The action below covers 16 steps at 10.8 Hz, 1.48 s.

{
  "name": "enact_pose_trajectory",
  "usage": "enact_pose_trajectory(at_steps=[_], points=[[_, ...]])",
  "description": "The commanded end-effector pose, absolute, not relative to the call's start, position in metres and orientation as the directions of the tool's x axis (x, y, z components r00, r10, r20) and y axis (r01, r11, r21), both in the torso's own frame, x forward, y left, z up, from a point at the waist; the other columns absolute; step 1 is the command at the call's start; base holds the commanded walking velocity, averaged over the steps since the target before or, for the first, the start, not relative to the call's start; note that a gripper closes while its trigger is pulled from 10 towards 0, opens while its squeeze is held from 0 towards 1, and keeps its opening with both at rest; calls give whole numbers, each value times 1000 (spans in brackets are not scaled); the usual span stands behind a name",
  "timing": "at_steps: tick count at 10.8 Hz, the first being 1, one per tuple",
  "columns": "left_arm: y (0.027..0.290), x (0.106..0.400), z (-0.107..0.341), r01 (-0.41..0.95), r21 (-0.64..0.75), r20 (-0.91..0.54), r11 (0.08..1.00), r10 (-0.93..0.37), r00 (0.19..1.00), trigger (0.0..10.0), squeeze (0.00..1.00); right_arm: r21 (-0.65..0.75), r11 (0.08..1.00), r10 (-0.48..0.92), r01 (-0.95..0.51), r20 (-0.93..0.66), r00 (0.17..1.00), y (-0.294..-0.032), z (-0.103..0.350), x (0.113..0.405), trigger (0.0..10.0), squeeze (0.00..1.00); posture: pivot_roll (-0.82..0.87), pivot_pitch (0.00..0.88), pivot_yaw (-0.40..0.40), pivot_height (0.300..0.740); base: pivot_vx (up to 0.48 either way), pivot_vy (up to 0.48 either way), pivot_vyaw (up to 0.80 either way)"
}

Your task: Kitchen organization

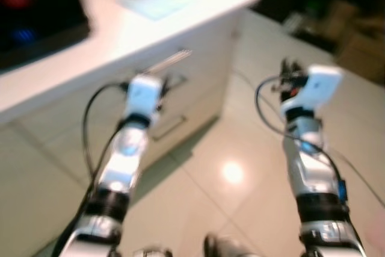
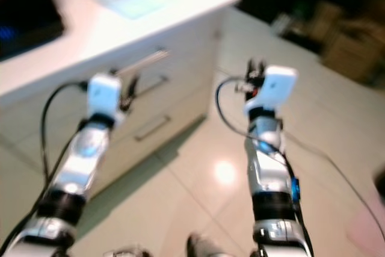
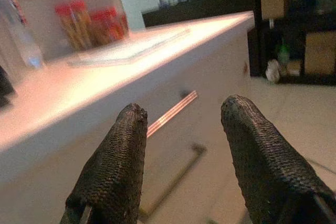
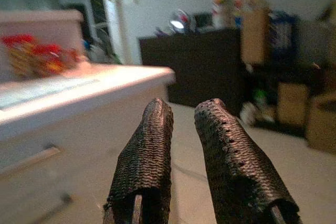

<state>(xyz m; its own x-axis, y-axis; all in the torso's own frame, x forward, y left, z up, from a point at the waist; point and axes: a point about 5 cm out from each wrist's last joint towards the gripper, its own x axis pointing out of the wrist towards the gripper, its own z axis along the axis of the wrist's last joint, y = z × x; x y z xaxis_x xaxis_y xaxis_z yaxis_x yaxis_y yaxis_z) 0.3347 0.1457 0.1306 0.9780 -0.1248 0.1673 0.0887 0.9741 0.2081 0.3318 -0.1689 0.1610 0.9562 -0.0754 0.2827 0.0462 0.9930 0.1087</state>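
Note:
A white kitchen counter (image 1: 180, 25) with drawers runs along my left; the head views are blurred. A silver drawer handle (image 1: 169, 61) sits under its edge, and a lower handle (image 1: 171, 127) is beneath it. My left gripper (image 3: 181, 111) is raised in front of the drawers, just short of the upper handle (image 3: 170, 114), open and empty. My right gripper (image 4: 184, 106) is held up over the tiled floor to the right of the counter's corner. Its fingers stand almost together with nothing between them.
A black cooktop (image 1: 36, 13) and a pale mat (image 1: 156, 1) lie on the counter, with red-lidded jars (image 3: 92, 22) further back. A dark cabinet (image 4: 210, 61) and cardboard boxes (image 1: 355, 40) stand beyond the pale tiled floor (image 1: 240, 173). A thin cable (image 1: 361, 179) crosses the tiles.

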Motion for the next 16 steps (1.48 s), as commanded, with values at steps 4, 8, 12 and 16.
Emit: enact_pose_trajectory(at_steps=[4, 8, 12, 16], points=[[157, 325, 74, 161, 181, -84, 970, -148, 985, 10000, 0, 112, 983, -155, 147, 68, 986, -195, 107, 330, 10000, 0, 13, 83, 29, 740, 0, 0, -758], [173, 293, 8, 177, 183, -388, 967, -95, 917, 10000, 0, 52, 976, -184, 209, -303, 935, -213, 23, 298, 10000, 0, 10, 74, 35, 740, 0, 0, -763], [185, 257, -31, 181, 161, -571, 970, -58, 819, 10000, 0, 27, 966, -209, 259, -511, 834, -221, -22, 260, 10000, 0, 8, 66, 46, 740, 0, 0, -761], [193, 227, -54, 172, 159, -669, 972, -22, 743, 10000, 0, 18, 960, -204, 280, -640, 741, -221, -50, 226, 10000, 0, 10, 57, 51, 740, 0, 0, -761]])
